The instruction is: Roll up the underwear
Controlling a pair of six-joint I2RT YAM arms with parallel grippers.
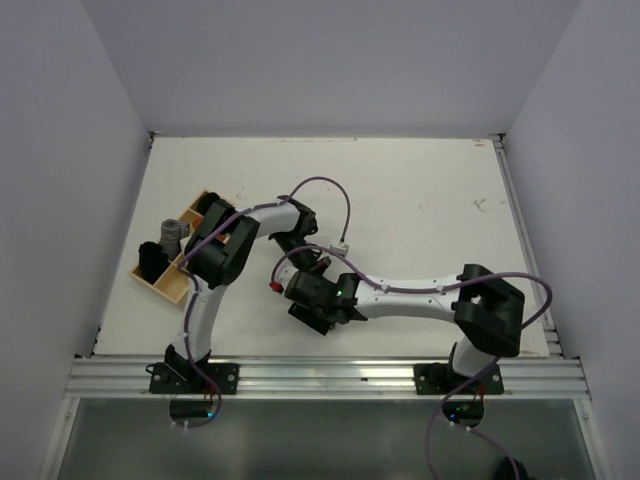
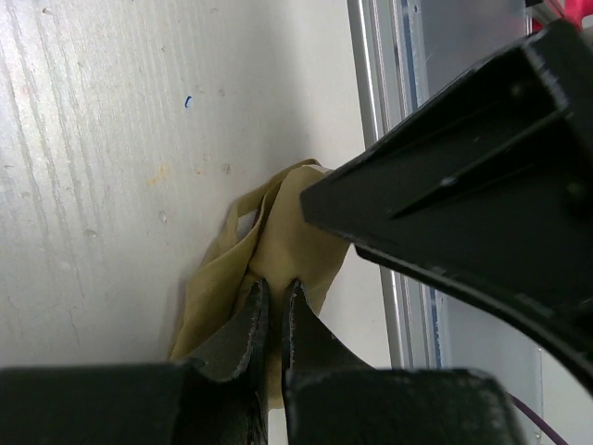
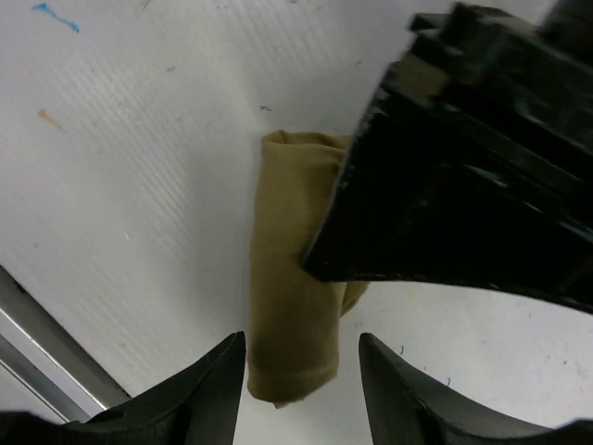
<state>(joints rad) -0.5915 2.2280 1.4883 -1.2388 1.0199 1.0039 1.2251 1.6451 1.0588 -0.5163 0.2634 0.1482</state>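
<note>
So both arms are bunched up near the middle of the white table (image 1: 420, 190), a bit toward the front edge, and the underwear (image 3: 289, 278) is lying right there between the two wrists. From overhead you can barely see it because the arms cover it. In the right wrist view it's a khaki tube of cloth, rolled up lengthwise, lying flat on the table with one end pointing at the camera. The right gripper (image 3: 301, 348) has its claw about half open. The near end of the roll sits in the gap between the two fingers and nothing is squeezing it, though it's really close to one finger. The left gripper (image 2: 275, 292) is different: jaws pressed almost completely together, tips down on the cloth, and it looks like they're pinching a thin fold of it. That view shows the fabric looser and more crumpled at that end, close to the aluminium rail (image 2: 380, 93). Off to the left of the table there's a wooden tray (image 1: 165, 287) with a couple of dark and grey things in it, right beside the left arm.
</note>
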